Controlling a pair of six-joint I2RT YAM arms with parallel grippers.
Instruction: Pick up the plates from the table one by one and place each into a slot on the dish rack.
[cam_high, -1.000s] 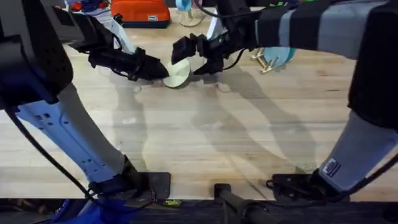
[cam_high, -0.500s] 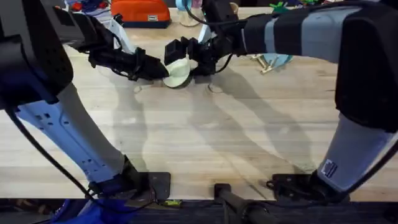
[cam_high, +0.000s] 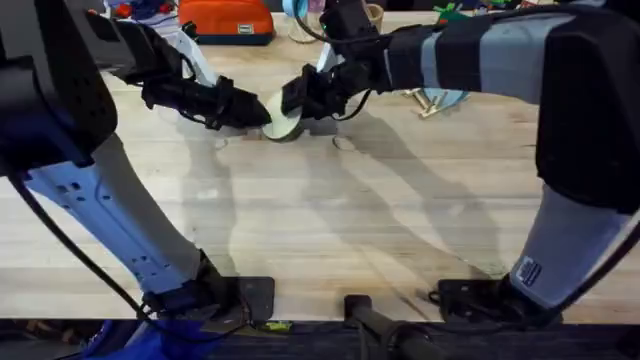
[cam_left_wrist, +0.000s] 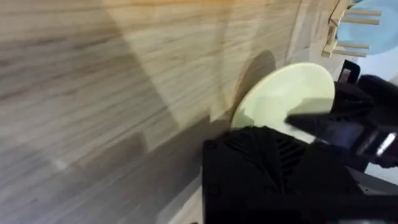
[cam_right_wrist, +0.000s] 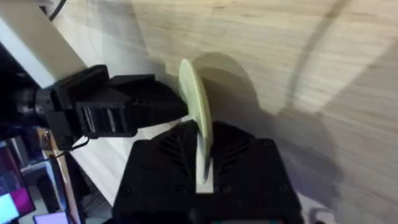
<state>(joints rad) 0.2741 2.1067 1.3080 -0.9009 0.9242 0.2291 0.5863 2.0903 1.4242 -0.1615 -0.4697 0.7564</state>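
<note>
A pale cream-yellow plate (cam_high: 284, 121) stands on edge just above the table (cam_high: 320, 220) at the far middle. My left gripper (cam_high: 257, 113) is shut on its left rim. From the right, my right gripper (cam_high: 297, 100) is closing on the opposite rim. In the right wrist view the plate (cam_right_wrist: 195, 106) runs edge-on between my fingers, with the left gripper (cam_right_wrist: 163, 109) beyond it. The left wrist view shows the plate's face (cam_left_wrist: 283, 93) and the right gripper (cam_left_wrist: 323, 121) at it. The dish rack (cam_high: 428, 99) stands further right with a light blue plate (cam_high: 456, 90) in a slot.
An orange case (cam_high: 226, 18) and a wooden cup (cam_high: 374, 14) sit along the far edge behind the grippers. The rack's pegs (cam_left_wrist: 348, 25) and blue plate (cam_left_wrist: 380, 36) appear in the left wrist view. Bare planks stretch from the plate to the near edge.
My right gripper moved left to the plate held by the left gripper, stood open around it, then began closing on its rim. The left arm and plate stayed put.
</note>
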